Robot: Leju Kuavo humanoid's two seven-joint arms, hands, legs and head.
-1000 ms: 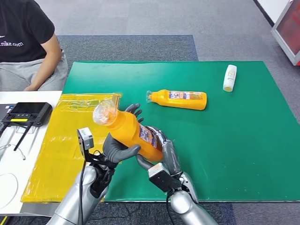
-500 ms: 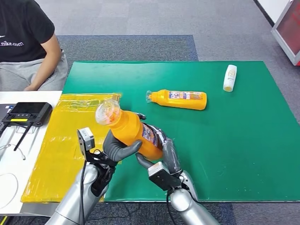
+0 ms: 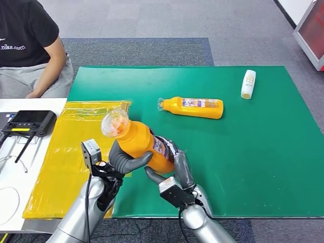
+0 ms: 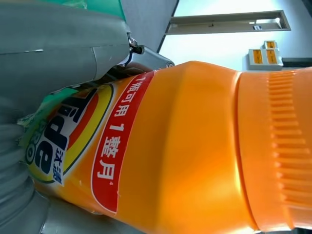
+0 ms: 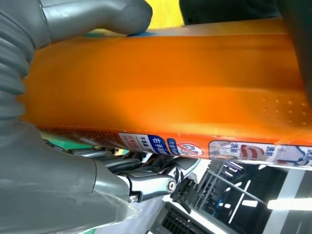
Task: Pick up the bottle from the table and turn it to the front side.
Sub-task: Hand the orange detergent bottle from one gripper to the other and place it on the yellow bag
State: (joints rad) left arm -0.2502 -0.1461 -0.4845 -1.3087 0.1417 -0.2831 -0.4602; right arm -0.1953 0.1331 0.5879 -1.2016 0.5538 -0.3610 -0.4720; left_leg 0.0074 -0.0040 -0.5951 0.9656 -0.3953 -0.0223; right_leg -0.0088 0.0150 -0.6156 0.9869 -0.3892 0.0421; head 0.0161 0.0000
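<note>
1. Orange bottle (image 3: 143,144) held off the green mat (image 3: 248,167), tilted, clear cap up-left.
2. Left hand (image 3: 128,161) wrapped round the shoulder, thumb across.
3. Right hand (image 3: 173,164) gripping the base end.
4. Second orange bottle (image 3: 193,107) lying flat behind; white bottle (image 3: 248,84) far right.
5. Yellow bag (image 3: 67,152) flat at left.

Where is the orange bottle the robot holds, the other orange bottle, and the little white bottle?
held orange bottle (image 3: 139,139), head view, on its shoulder.
other orange bottle (image 3: 198,108), head view, on its label.
white bottle (image 3: 248,84), head view, on its middle.
</note>
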